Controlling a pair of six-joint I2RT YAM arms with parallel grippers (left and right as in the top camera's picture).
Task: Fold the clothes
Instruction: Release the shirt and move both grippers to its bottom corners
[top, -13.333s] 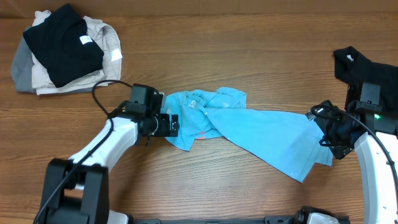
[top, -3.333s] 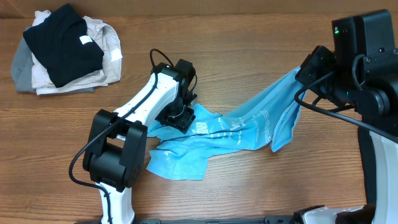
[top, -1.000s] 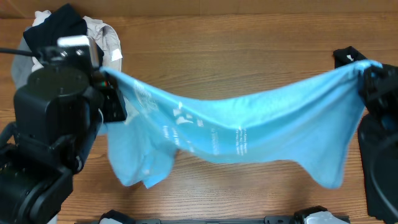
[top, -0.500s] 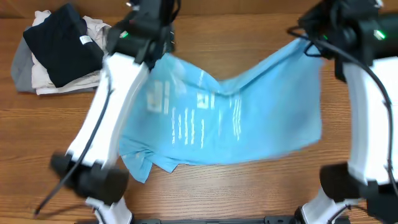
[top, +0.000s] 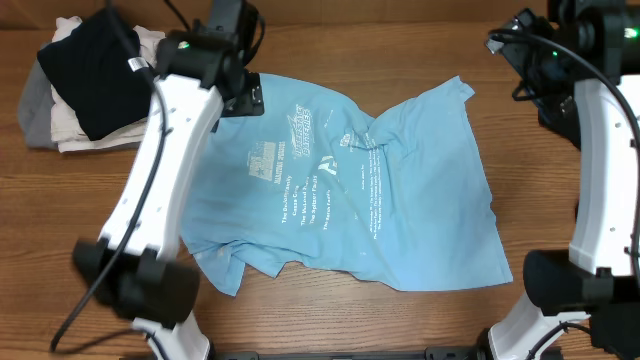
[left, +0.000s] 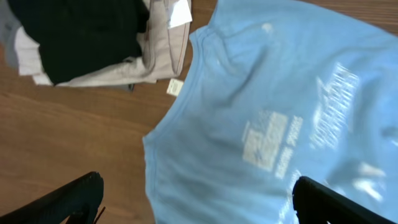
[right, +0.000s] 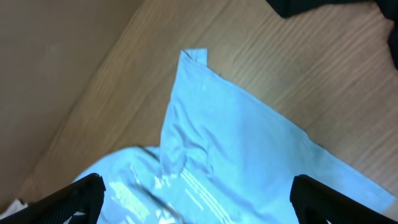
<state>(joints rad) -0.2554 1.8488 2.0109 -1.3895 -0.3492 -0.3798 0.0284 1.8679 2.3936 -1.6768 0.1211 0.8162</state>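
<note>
The light blue T-shirt (top: 340, 190) lies spread on the table, white lettering up, with wrinkles in the middle and its lower left hem folded under. My left gripper (top: 243, 97) is open above the shirt's upper left part. In the left wrist view its fingers (left: 196, 205) stand wide apart over the cloth (left: 261, 124) near the collar. My right gripper (top: 525, 65) is open and empty beyond the shirt's upper right corner. Its fingers (right: 199, 205) stand wide apart above that corner (right: 205, 124). A black shirt (top: 100, 65) tops a pile at far left.
The pile at the far left also holds beige (top: 172, 60) and grey (top: 35, 105) garments; it shows in the left wrist view (left: 81, 37). Another black cloth (right: 323, 6) lies at the far right, by the right arm. Bare wood surrounds the shirt.
The shirt hung stretched in the air between both grippers; now it lies flat on the table. Both grippers have let go and stand open above its far corners.
</note>
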